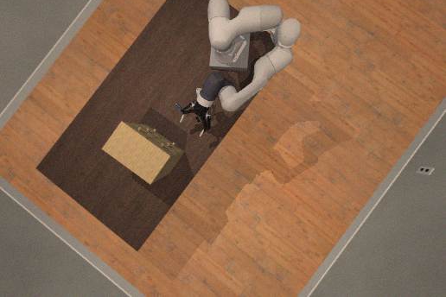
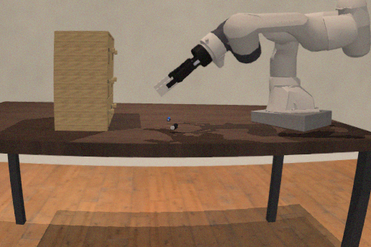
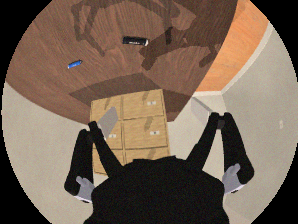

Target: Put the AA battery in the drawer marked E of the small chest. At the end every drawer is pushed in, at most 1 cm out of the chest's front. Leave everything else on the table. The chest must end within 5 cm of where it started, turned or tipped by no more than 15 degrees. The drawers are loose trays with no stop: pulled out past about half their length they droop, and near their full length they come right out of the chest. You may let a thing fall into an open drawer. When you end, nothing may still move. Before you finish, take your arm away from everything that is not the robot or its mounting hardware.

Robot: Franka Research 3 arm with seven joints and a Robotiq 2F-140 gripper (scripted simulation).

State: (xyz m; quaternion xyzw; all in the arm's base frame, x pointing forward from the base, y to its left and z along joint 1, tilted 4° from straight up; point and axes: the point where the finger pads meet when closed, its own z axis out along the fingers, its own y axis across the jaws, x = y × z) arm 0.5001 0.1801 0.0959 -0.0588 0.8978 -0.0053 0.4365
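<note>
The small wooden chest [image 2: 83, 80] stands on the left part of the table, its knobbed drawer fronts facing the arm. All drawers look pushed in. It also shows in the top view [image 1: 143, 152] and in the wrist view [image 3: 133, 125]. I cannot read the drawer letters. The AA battery [image 2: 174, 126], a small blue cylinder, lies on the table between the chest and the arm's base. It also shows in the wrist view [image 3: 133, 40]. My gripper [image 2: 162, 88] is open and empty. It hangs tilted toward the chest, well above the battery.
A thicker dark thing with a light end lies on the table just in front of the battery and also shows in the wrist view [image 3: 75, 64]. The arm's grey base plate [image 2: 292, 118] sits at the right.
</note>
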